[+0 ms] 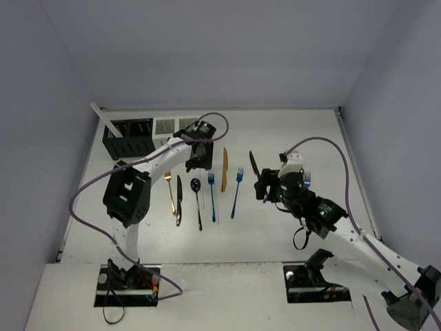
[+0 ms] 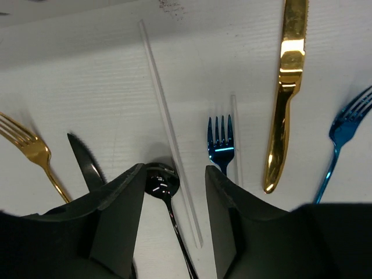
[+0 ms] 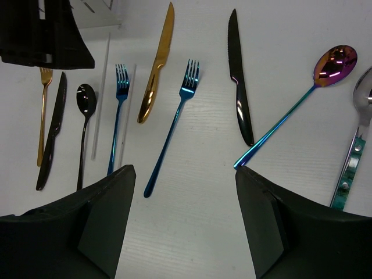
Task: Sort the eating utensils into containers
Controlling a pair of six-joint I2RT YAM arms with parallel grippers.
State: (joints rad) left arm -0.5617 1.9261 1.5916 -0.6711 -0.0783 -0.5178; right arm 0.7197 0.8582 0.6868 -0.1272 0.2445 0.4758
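Two containers, a black caddy [image 1: 127, 138] and a white caddy [image 1: 172, 126], stand far left on the table [image 1: 289, 138] in the top view, with the cutlery [image 1: 212, 200] in a row mid-table.

Left wrist view: the left gripper [image 2: 174, 192] gapes, holding nothing, over a black spoon [image 2: 161, 181] and a clear chopstick [image 2: 168, 128].

Right wrist view: the right gripper [image 3: 185, 192] is spread wide and bare. A purple spoon [image 3: 334, 61] and a silver spoon [image 3: 365, 93] show here, mostly covered by the arm from above.
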